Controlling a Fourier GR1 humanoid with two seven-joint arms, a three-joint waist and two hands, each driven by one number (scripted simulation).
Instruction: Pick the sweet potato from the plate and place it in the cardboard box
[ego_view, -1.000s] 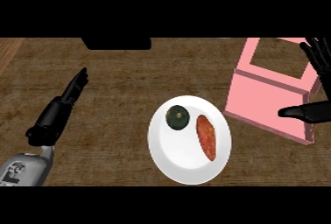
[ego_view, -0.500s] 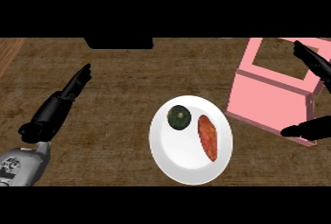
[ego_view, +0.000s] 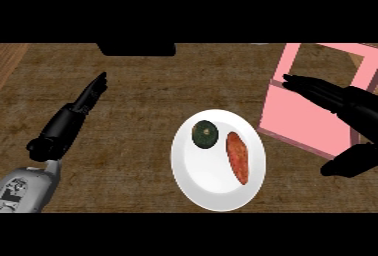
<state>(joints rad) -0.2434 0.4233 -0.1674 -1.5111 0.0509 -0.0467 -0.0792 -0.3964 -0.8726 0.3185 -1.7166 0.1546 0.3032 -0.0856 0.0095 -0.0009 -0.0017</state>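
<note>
Sweet potato (ego_view: 237, 158) on plate (ego_view: 214, 192); right hand (ego_view: 347, 102) open over box (ego_view: 303, 117); left hand (ego_view: 74, 115) open.

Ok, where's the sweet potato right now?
The sweet potato lies on the right half of the white plate in the head view, beside a dark green vegetable, left of the pink box.

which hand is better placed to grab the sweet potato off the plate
Right. The right hand hangs open over the pink box beside the plate; the sweet potato lies on the plate's right side. The left hand is farther off.
</note>
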